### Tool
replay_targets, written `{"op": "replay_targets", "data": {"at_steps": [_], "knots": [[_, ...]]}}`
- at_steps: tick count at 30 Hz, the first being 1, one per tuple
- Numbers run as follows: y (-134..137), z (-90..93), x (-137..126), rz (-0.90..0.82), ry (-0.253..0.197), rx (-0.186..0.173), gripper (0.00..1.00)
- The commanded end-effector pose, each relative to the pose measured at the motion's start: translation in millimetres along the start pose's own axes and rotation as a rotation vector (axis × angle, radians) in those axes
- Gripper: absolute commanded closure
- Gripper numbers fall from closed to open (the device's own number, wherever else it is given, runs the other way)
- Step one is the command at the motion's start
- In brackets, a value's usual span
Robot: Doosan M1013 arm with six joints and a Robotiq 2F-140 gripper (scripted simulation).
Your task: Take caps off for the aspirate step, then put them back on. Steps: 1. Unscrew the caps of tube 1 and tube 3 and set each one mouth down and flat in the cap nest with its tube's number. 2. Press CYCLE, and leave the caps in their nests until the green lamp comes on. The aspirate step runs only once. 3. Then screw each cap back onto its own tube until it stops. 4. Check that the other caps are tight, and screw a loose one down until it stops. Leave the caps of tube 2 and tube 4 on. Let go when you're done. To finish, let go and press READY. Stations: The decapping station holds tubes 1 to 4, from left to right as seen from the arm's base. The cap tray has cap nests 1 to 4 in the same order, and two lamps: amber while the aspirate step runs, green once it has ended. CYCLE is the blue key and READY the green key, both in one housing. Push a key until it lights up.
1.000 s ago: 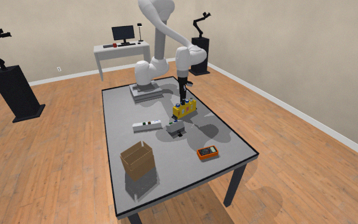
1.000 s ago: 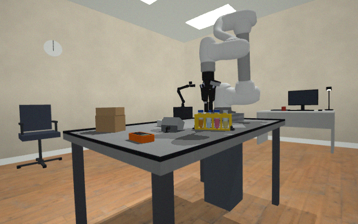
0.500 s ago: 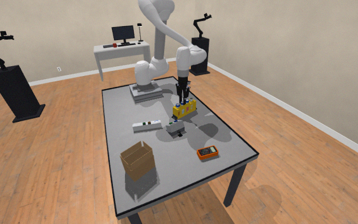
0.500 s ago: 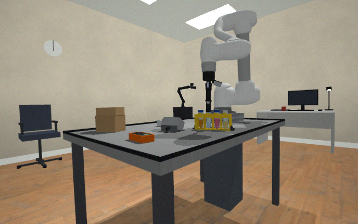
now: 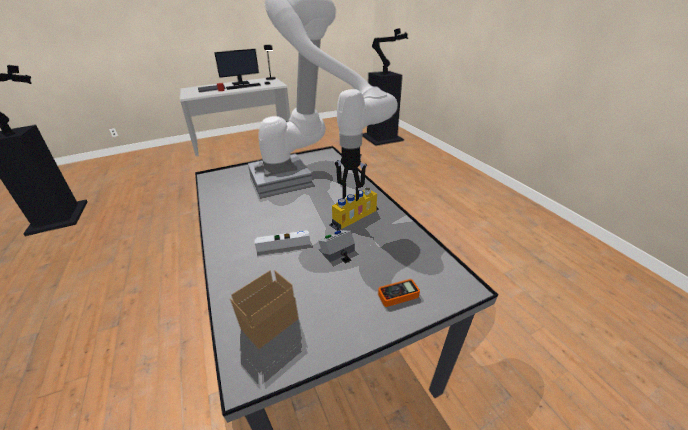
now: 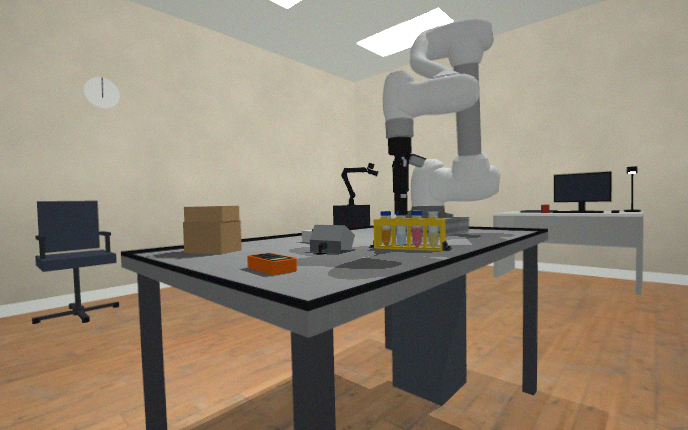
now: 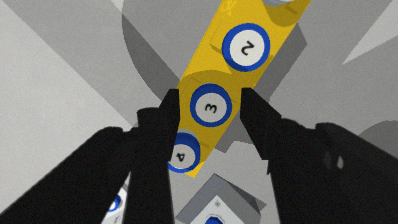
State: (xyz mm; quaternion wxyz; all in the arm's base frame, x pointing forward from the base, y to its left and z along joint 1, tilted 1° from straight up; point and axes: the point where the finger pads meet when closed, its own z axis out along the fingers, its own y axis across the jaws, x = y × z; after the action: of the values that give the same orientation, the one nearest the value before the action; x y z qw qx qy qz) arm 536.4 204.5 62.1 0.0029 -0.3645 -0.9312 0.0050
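Hand (image 7: 209, 104) straddling cap 3 (image 7: 210, 105) in the yellow decapping station (image 7: 235, 15) on the bench (image 5: 336, 315), fingers parted with visible gaps either side, gripping nothing. Cap 3 seated on its tube, between cap 2 (image 7: 246, 46) and cap 4 (image 7: 184, 152). Risk: closing off-centre, slipping on the cap, or nudging neighbouring cap 4. Readable: numerals 2, 3, 4 on the caps.

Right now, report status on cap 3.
Gripper open, fingers straddling cap 3, gaps both sides. Cap on its tube in the yellow rack. Nothing in the way.
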Motion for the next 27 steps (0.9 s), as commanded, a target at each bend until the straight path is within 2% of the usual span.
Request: {"op": "replay_targets", "data": {"at_steps": [1,7,11,13,15,17,26,27], "knots": [[0.4,-0.6,-0.1,0.0,0.0,-0.001,0.59],[0.4,-0.6,-0.1,0.0,0.0,-0.001,0.59],[0.4,-0.4,-0.2,0.317,0.0,-0.001,0.59],[0.4,-0.4,-0.2,0.408,0.001,-0.001,0.59],[0.4,-0.4,-0.2,0.408,0.001,-0.001,0.59],[0.4,-0.4,-0.2,0.595,0.001,-0.001,0.59],[0.4,-0.4,-0.2,1.039,0.002,-0.001,0.59],[0.4,-0.4,-0.2,1.047,0.001,-0.001,0.59]]}}
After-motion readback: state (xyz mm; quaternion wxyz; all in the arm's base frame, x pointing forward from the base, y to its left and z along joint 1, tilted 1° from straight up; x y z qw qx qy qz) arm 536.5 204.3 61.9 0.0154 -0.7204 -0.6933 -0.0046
